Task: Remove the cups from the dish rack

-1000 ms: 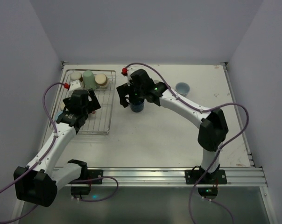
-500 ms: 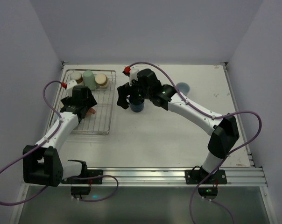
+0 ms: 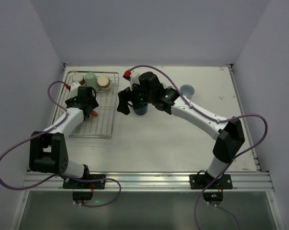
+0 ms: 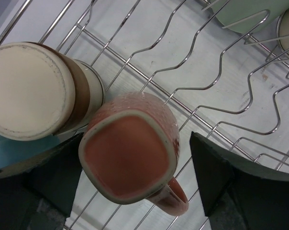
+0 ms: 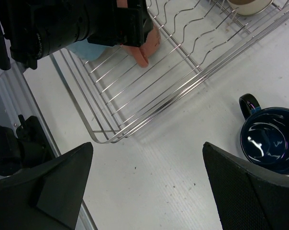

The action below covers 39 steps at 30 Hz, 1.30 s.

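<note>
Straddling salmon mug [image 4: 127, 155] in dish rack [image 3: 104, 117], left hand [image 4: 132, 167] wide open

Light blue cup [image 4: 13, 152] mostly behind beige-and-brown cup [image 4: 34, 91]; navy mug [image 5: 269, 139] partly off-frame

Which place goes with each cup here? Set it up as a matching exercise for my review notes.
Things:
1. salmon-pink mug
2. navy mug
3. mint green cup

Places:
a. mouth up on the table, outside the dish rack
b. at the dish rack's far end
c. in the dish rack, between the open fingers of the left hand

Pairs: 1-c, 2-a, 3-b
</note>
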Each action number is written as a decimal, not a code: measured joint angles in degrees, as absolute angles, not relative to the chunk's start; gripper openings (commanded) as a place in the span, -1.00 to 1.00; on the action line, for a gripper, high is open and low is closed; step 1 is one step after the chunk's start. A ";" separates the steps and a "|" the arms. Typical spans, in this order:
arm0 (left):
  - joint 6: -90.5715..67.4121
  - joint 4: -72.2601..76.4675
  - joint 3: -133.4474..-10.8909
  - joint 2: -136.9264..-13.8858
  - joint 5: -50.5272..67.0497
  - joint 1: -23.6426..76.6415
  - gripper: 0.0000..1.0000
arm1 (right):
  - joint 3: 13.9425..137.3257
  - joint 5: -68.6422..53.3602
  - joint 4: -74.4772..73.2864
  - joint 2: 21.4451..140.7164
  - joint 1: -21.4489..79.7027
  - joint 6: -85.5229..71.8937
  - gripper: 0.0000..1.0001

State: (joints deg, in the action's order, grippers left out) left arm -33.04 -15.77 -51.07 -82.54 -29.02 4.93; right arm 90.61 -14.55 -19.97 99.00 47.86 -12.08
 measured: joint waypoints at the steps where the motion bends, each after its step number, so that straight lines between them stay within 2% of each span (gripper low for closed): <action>1: -33.26 -15.70 -51.03 -82.78 -29.08 4.91 0.55 | 90.61 -14.57 -19.97 99.00 47.88 -12.08 0.98; 2: -33.52 -15.62 -50.98 -82.83 -29.12 4.89 0.47 | 90.61 -14.59 -19.90 99.00 47.88 -12.08 0.98; 3: -33.54 -15.42 -50.98 -82.83 -28.95 4.89 0.24 | 90.61 -14.59 -19.81 99.00 47.88 -12.08 0.98; 5: -33.56 -15.09 -50.96 -82.74 -28.64 4.89 0.01 | 90.61 -14.63 -19.66 98.98 47.88 -12.10 0.98; 6: -33.36 -14.98 -50.85 -82.46 -28.42 4.89 -0.20 | 90.56 -14.70 -19.59 98.96 47.88 -12.10 0.98; 10: -33.39 -15.40 -49.74 -79.37 -26.83 4.89 -0.54 | 88.73 -14.76 -18.11 98.10 47.88 -12.64 0.98; 18: -32.95 -15.62 -48.16 -65.56 -21.19 4.89 -0.72 | 81.34 -14.39 -11.14 91.46 47.92 -19.40 0.98; 22: -32.38 -16.14 -46.19 -56.73 -16.80 4.89 -0.74 | 75.33 -14.09 -3.11 86.83 47.94 -26.65 0.98; 28: -35.22 -15.90 -42.17 -45.84 -2.26 4.86 -0.76 | 63.72 -14.44 11.92 83.61 47.99 -41.17 0.86; 35: -43.40 -8.03 -37.21 -42.70 16.58 4.91 -0.83 | 56.36 -12.99 19.22 83.66 47.99 -52.21 0.75; 38: -47.03 -3.22 -35.51 -41.71 21.63 4.89 -0.84 | 56.18 -13.06 21.32 83.68 47.99 -54.43 0.60; 39: -48.36 -1.23 -34.92 -41.50 23.40 4.91 -0.84 | 56.18 -13.15 22.15 83.68 47.99 -54.92 0.49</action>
State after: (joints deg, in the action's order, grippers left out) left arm -48.36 -1.23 -34.92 -41.50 23.40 4.91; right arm 56.18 -13.15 22.15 83.68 47.99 -54.92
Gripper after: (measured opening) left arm 0.706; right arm 0.813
